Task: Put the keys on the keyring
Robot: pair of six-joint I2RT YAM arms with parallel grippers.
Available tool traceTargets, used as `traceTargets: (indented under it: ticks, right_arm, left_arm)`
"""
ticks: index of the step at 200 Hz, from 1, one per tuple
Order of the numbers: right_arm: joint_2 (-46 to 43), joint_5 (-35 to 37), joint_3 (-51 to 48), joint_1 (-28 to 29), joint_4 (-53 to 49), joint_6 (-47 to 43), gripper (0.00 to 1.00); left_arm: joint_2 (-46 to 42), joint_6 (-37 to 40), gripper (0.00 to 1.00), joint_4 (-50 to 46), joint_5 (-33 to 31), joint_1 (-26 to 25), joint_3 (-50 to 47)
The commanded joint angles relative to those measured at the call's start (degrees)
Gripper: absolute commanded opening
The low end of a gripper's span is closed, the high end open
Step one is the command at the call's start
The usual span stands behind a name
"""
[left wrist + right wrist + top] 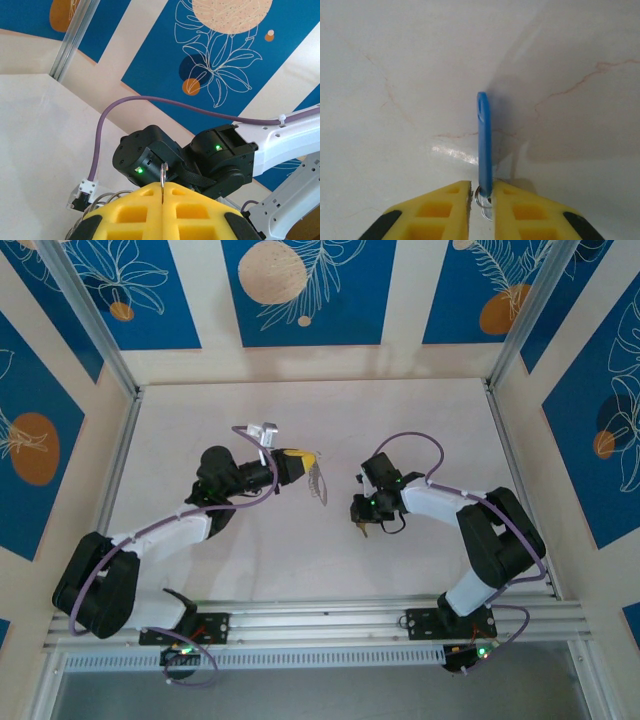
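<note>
The left hand (308,462) clamps the grey keyring (318,484); at its five o'clock, the right hand (482,187) has its fingers parted around the blue key (484,140).

the tiny blue plastic-headed key (484,145) is seen edge-on, standing upright; the flat grey metal oval keyring (318,483) is held tilted, apart.
</note>
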Motion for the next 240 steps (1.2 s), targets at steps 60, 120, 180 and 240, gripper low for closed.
traceTargets:
  ticks: [60, 120, 180, 240]
  right_arm:
    - [-2.3, 0.1, -1.5, -0.4, -1.4, -1.2, 0.22]
    - [-3.9, 1.6, -1.5, 0.2, -1.8, -2.6, 0.31]
    - [-2.4, 2.9, -0.2, 1.5, -2.4, -3.4, 0.31]
    - [0.1, 5.1, 1.4, 2.8, -2.8, -3.9, 0.30]
  left_arm:
    - [0.1, 0.5, 0.00, 3.6, 0.1, -0.6, 2.0]
    - [0.5, 0.5, 0.00, 3.7, 0.0, -0.6, 2.1]
    - [0.8, 0.5, 0.00, 3.8, 0.1, -0.6, 2.6]
    - [0.9, 0.6, 0.00, 3.8, 0.2, -0.7, 2.7]
